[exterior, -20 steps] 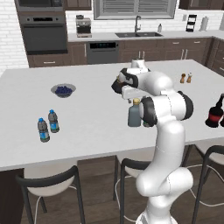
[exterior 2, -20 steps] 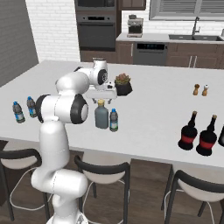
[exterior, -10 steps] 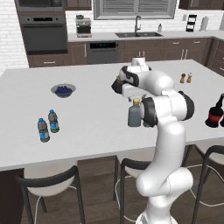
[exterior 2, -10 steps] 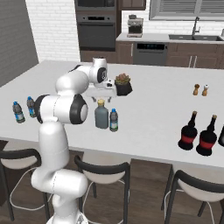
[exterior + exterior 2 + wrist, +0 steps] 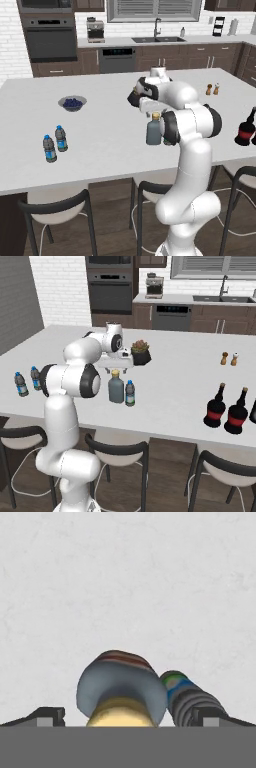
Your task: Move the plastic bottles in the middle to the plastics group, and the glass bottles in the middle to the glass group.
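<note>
The tool (image 5: 128, 714) hangs wide open and empty above the table (image 5: 170, 401), squarely over the grey-blue flask (image 5: 121, 688), with 1 small water bottle (image 5: 187, 698) touching its side. A grasp on the flask looks imminent; nothing is sorted yet.

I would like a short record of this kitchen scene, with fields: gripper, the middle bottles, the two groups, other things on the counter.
gripper: gripper open, above the grey flask, nothing held
middle: grey flask with tan cap; small water bottle beside it, both upright
plastics group: two water bottles near the counter's left edge
glass group: dark bottles with red labels on the right
other: bowl of berries, potted plant, two shakers
</note>
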